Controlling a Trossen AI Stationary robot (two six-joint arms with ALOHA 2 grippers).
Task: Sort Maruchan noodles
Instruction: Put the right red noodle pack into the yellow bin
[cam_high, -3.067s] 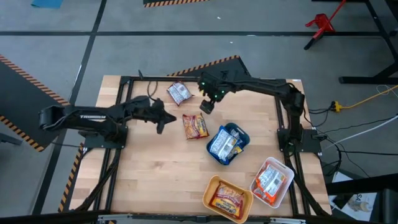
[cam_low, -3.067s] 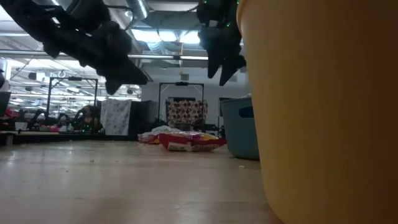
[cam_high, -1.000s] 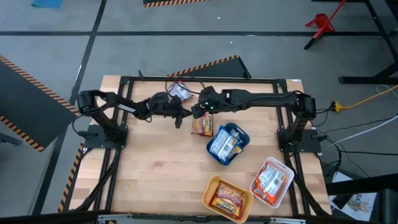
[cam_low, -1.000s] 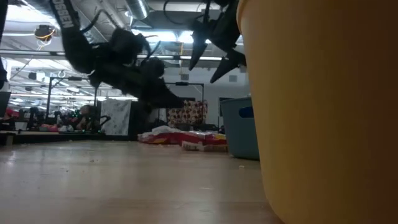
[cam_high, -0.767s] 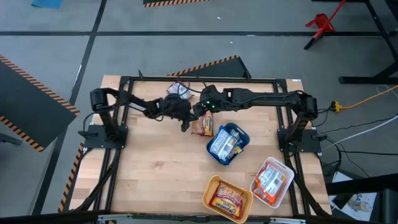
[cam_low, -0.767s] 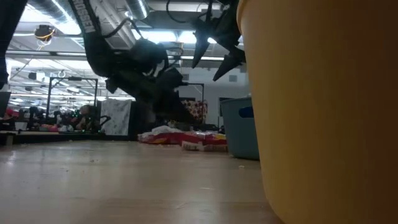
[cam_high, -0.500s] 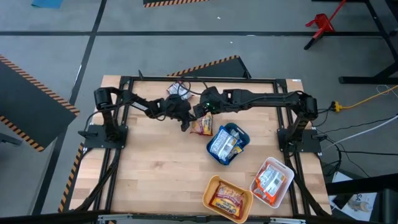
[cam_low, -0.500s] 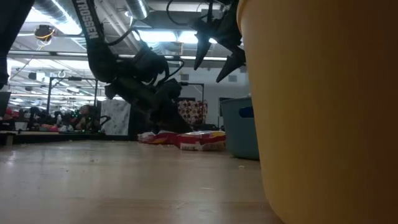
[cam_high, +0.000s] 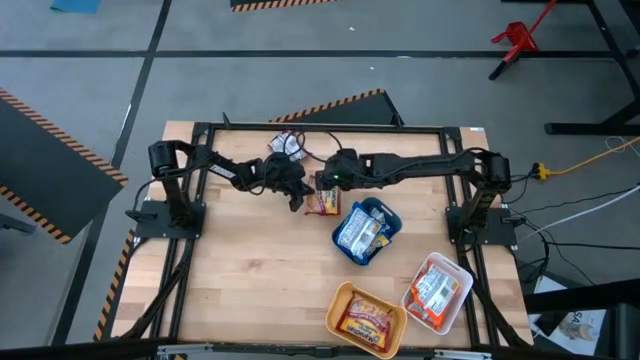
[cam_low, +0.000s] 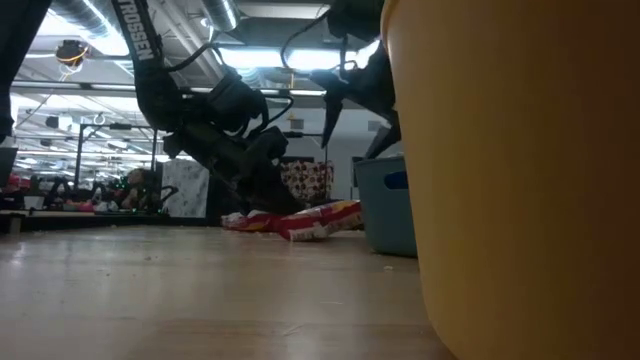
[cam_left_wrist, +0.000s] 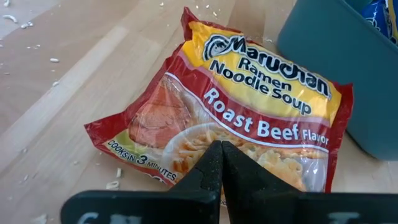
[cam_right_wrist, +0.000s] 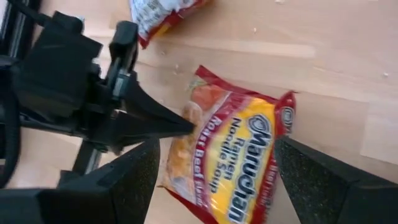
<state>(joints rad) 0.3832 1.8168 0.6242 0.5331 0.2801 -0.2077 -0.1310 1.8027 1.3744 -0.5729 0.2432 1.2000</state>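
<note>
A red-and-yellow Maruchan Roast Beef packet (cam_high: 323, 205) (cam_left_wrist: 249, 112) (cam_right_wrist: 242, 149) lies mid-table beside the teal tray (cam_high: 392, 222). In the low view the packet (cam_low: 315, 220) sits tilted, its tray-side edge raised. My left gripper (cam_high: 297, 196) (cam_left_wrist: 220, 148) (cam_low: 280, 205) is shut, its tips at the packet's left side. My right gripper (cam_high: 322, 188) (cam_right_wrist: 230, 180) (cam_low: 362, 125) hovers open above the packet, one finger on each side, touching nothing. A red-and-white packet (cam_high: 285, 147) lies flat near the far edge. My left gripper presses its shut fingertips (cam_right_wrist: 183, 126) against the Roast Beef packet's long edge (cam_left_wrist: 193, 146) nearest the table's left side. It comes slanting down from the left, across that edge. The packet rests on the table by this edge, and its opposite side is tipped up.
The teal tray (cam_left_wrist: 348, 68) holds blue-and-white packets. An orange tray (cam_high: 340, 300) with an orange packet and a white tray (cam_high: 455, 300) with a red-and-white packet sit near the near-right corner. The orange tray (cam_low: 520, 180) fills the low view's right half. Bare wood lies near-left.
My left gripper has moved right and down to the Roast Beef packet, closing on the way. The packet, flat a second ago, now has its tray-side edge tipped up. My right gripper has come down toward the packet, still open.
</note>
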